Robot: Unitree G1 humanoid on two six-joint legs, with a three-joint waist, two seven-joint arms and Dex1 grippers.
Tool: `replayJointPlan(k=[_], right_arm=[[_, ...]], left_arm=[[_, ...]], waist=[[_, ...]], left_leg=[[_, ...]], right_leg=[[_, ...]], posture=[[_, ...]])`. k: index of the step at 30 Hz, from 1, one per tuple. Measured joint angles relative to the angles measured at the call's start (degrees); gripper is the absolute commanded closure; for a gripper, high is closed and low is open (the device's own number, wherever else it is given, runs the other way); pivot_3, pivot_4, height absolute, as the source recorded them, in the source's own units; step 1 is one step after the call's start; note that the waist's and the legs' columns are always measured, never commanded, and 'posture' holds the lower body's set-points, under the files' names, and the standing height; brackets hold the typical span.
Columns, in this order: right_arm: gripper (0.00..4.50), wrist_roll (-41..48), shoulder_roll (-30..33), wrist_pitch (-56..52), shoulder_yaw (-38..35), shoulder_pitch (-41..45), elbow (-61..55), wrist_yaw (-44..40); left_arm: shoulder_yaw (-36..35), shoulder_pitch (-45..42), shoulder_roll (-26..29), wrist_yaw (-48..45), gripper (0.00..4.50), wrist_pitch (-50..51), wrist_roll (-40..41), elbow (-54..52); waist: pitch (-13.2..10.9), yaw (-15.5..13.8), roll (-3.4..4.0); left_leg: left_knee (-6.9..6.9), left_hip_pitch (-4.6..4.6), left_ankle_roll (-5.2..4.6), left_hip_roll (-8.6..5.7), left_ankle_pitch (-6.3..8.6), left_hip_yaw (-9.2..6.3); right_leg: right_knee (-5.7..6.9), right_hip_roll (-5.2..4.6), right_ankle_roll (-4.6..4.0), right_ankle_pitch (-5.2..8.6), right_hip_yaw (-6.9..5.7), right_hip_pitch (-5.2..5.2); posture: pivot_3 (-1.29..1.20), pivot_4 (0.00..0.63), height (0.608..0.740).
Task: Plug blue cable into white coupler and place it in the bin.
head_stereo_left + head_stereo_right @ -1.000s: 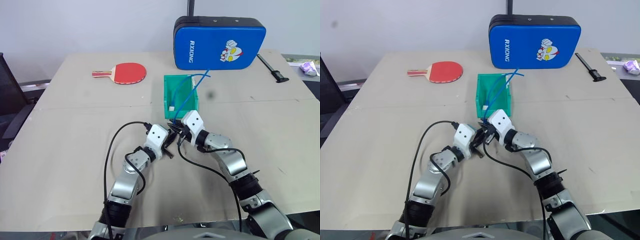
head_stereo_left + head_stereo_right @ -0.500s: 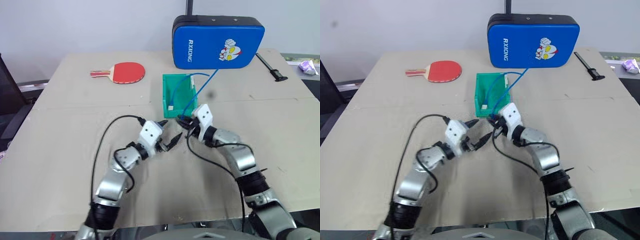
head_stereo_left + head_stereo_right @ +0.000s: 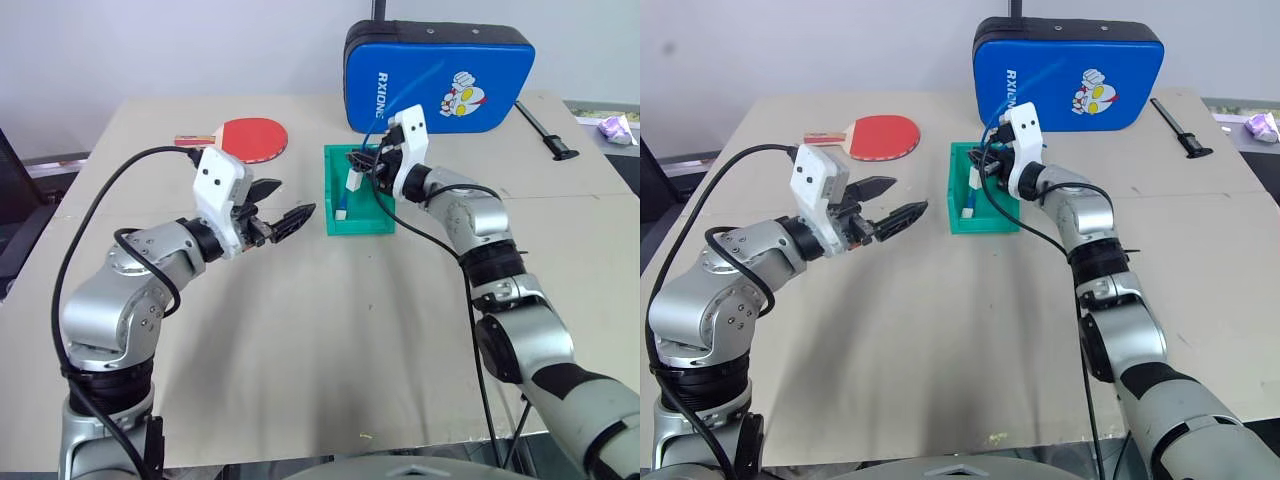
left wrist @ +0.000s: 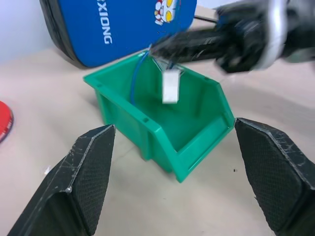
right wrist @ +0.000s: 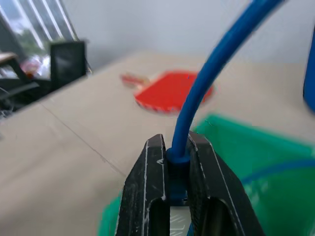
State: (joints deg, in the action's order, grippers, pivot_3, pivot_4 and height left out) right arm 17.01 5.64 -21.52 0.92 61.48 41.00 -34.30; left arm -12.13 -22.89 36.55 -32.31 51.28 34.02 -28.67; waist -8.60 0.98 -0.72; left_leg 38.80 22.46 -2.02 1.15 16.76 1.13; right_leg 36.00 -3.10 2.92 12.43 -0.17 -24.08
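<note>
**Placing step — mated cable and coupler held over the bin**

Left eye view: the right gripper (image 3: 372, 160) hangs over the open top of the bin (image 3: 336, 220), which stands on the table (image 3: 300, 350) in front of the blue pad (image 3: 440, 75). The blue cable (image 3: 378, 118) rises from its fingers and arcs up across the pad. The white coupler (image 3: 355, 181) hangs just below the fingers, inside the bin's outline. A second blue cable with a white end (image 3: 343, 212) lies against the bin's near-left wall. The left gripper (image 3: 283, 208) is well to the left of the bin, level, jaws spread wide and empty. A red paddle (image 3: 250, 134) lies behind it.

Right eye view: same layout, nothing added.

Left wrist view: the coupler hangs between the bin's walls, above its floor, not touching either wall.

Right wrist view: both fingers (image 5: 147, 191) pinch the cable narrowly at its end; the coupler shows pale just beneath.

Judgement: plugging looks done, since the coupler hangs from the cable — the step in hand is the drop. Next move calls for the right fingers to part over the bin, perhaps after lowering slightly, so that the loose upper length does not tip the pair over the rim.
</note>
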Motion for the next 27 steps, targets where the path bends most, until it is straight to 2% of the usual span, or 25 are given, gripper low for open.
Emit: replayJointPlan(k=[3,6,11,12,16,21,24,27], right_arm=[[1.41,-0.44,0.0,2.23,-1.45,2.36,2.68,0.65],[0.02,-0.38,1.09,2.61,-1.94,1.26,-0.42,0.4],[0.02,1.98,6.9,-3.49,-2.34,-9.85,-17.47,-1.74],[0.02,2.47,9.55,-4.27,-2.48,-14.54,-23.12,-2.89],[0.02,3.93,17.59,-0.25,-4.58,-27.26,-33.97,-9.63],[0.02,4.86,26.54,8.39,-7.39,-43.44,-37.63,-21.12],[0.02,4.75,29.64,11.92,-7.53,-51.42,-35.39,-26.63],[0.02,4.06,30.03,16.53,-8.3,-55.88,-30.42,-28.19]], left_arm=[[0.0,-0.13,0.42,0.63,0.47,0.99,0.47,-0.53],[0.07,0.7,1.28,1.14,0.47,1.61,0.75,-1.91],[0.59,4.02,3.13,1.12,0.47,1.98,1.01,-4.24],[0.89,5.45,3.63,0.92,0.47,1.79,1.02,-5.21],[1.27,13.25,4.0,0.62,0.47,-0.53,0.26,-8.23],[1.94,29.03,-0.65,-0.74,0.47,-11.17,-3.82,-8.63],[3.97,37.35,-0.58,-1.68,0.47,-19.77,-9.97,-8.04],[6.03,42.02,-1.1,-2.86,0.47,-24.64,-13.26,-5.72]], waist=[[0.0,0.01,0.0],[0.0,-0.04,0.0],[0.01,-0.23,0.0],[0.01,-0.33,0.0],[0.0,-0.24,0.0],[0.01,-0.17,-0.02],[0.0,-0.33,0.03],[-0.01,-0.37,0.01]], left_leg=[[-0.2,0.25,0.06,0.0,-0.03,-0.04],[-0.41,0.27,0.14,0.0,-0.07,-0.07],[-0.42,0.35,0.15,-0.01,-0.07,-0.17],[-0.43,0.38,0.15,-0.02,-0.07,-0.14],[-0.37,0.23,0.14,-0.06,-0.07,0.02],[-0.37,-0.12,-0.09,0.07,0.06,0.13],[-0.41,-0.7,-0.15,0.06,0.1,0.15],[-0.32,-0.77,-0.19,0.06,0.09,0.19]], right_leg=[[-0.01,-0.03,0.01,-0.01,-0.08,-0.25],[-0.05,-0.06,0.01,-0.01,-0.13,-0.32],[-0.07,-0.12,0.01,0.0,-0.21,-0.32],[-0.15,-0.13,0.01,0.0,-0.19,-0.32],[-0.17,-0.15,0.02,0.0,-0.06,-0.31],[-0.1,-0.05,-0.03,0.01,0.03,-0.14],[-0.09,-0.05,-0.29,0.16,0.05,0.42],[-0.12,-0.05,-0.35,0.14,0.12,0.52]], posture=[[0.0,0.15,0.728],[0.0,0.15,0.728],[0.0,0.15,0.728],[0.0,0.15,0.728],[0.0,0.15,0.728],[0.0,0.15,0.728],[0.0,0.15,0.728],[0.0,0.15,0.728]])
